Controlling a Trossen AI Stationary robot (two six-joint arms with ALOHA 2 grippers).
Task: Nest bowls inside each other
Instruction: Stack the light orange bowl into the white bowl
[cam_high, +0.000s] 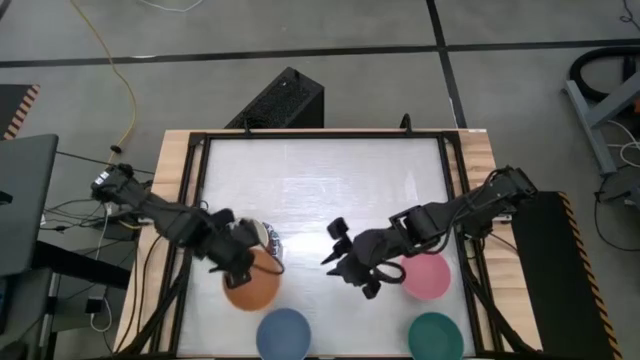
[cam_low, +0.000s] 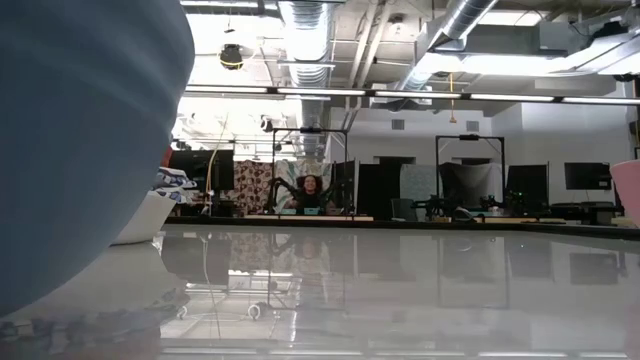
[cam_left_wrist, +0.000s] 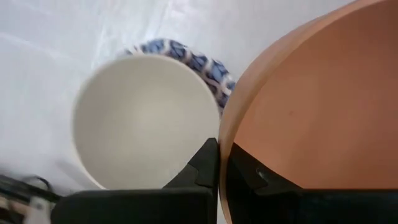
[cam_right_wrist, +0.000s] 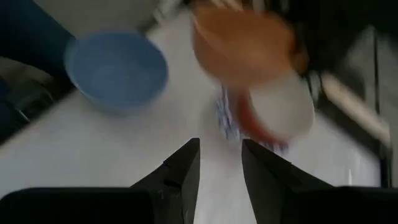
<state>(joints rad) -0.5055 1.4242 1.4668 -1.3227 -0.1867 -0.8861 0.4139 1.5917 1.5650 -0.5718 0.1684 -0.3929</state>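
Observation:
An orange bowl (cam_high: 252, 287) hangs at the near left with my left gripper (cam_high: 240, 262) shut on its rim. Just beyond it stands a stack of bowls (cam_high: 266, 238): in the left wrist view a beige bowl (cam_left_wrist: 146, 118) sits inside a white one with a blue-patterned rim (cam_left_wrist: 199, 62). The right wrist view shows a red bowl (cam_right_wrist: 252, 127) in that stack too. My right gripper (cam_high: 335, 252) hovers open and holds nothing near the table's middle, left of a pink bowl (cam_high: 427, 277). A blue bowl (cam_high: 283, 333) and a dark green bowl (cam_high: 436, 337) rest on the table near the front edge. My left gripper pinches the orange bowl's rim (cam_left_wrist: 221, 140), one finger (cam_left_wrist: 252, 175) inside the bowl and the other (cam_left_wrist: 200, 167) outside. The fingers come steeply from above. The bowl hangs tilted below them, clear of the table, beside and above the stack.
A black frame (cam_high: 320, 134) borders the white table top, with wooden strips outside it. The far half of the table (cam_high: 320, 180) is bare. In the low view the blue bowl (cam_low: 80, 130) fills the left and the pink bowl (cam_low: 630, 190) shows at the right edge.

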